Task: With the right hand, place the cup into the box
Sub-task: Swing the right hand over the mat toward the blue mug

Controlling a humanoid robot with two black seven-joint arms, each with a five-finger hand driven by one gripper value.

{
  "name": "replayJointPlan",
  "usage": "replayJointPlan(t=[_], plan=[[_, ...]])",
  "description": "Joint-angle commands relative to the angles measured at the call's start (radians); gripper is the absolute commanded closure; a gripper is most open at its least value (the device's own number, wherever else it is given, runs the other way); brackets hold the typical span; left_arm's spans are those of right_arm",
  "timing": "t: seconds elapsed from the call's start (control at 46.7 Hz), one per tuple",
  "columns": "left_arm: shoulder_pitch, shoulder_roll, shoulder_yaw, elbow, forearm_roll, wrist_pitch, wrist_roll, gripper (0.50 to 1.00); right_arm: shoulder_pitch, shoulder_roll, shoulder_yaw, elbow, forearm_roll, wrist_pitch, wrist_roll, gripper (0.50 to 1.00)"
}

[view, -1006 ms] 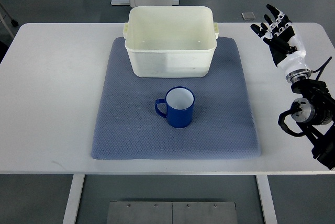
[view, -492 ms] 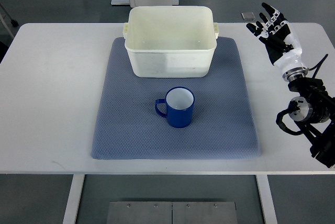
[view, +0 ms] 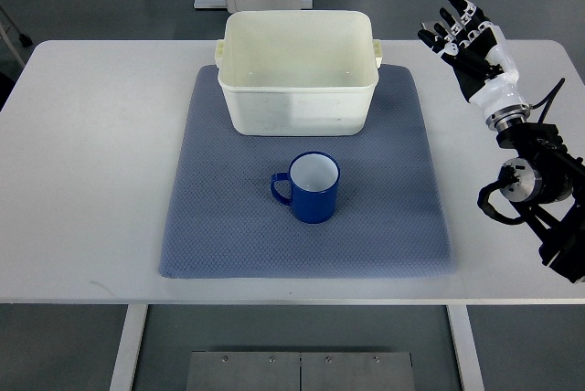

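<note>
A blue cup [view: 312, 187] with a white inside stands upright on the blue-grey mat [view: 228, 227], its handle pointing left. A cream plastic box [view: 298, 71] stands empty at the mat's far edge, just behind the cup. My right hand [view: 462, 39] is raised over the table's far right corner, fingers spread and holding nothing. It is well to the right of the box and far from the cup. The left arm does not show.
The white table [view: 91, 153] carries the mat in its middle. My right forearm and wrist joint [view: 530, 181] lie along the table's right edge. A small grey object [view: 432, 27] lies on the floor beyond the far edge.
My right hand has moved left and a little farther up the picture, towards the box side. The cup and box have not moved.
</note>
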Motion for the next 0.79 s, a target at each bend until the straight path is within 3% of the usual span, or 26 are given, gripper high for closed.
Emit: replayJointPlan(t=[0.0, 0.449, 0.77], plan=[[0.000, 0.000, 0.000, 0.000, 0.000, 0.000, 0.000, 0.500, 0.005, -0.003, 0.001, 0.025, -0.056, 0.000, -0.004, 0.500], [0.000, 0.000, 0.000, 0.000, 0.000, 0.000, 0.002, 0.500, 0.018, -0.046, -0.014, 0.296, -0.201, 0.005, -0.085, 0.500], [0.000, 0.000, 0.000, 0.000, 0.000, 0.000, 0.000, 0.500, 0.014, -0.072, -0.143, 0.359, -0.290, 0.005, -0.082, 0.500]])
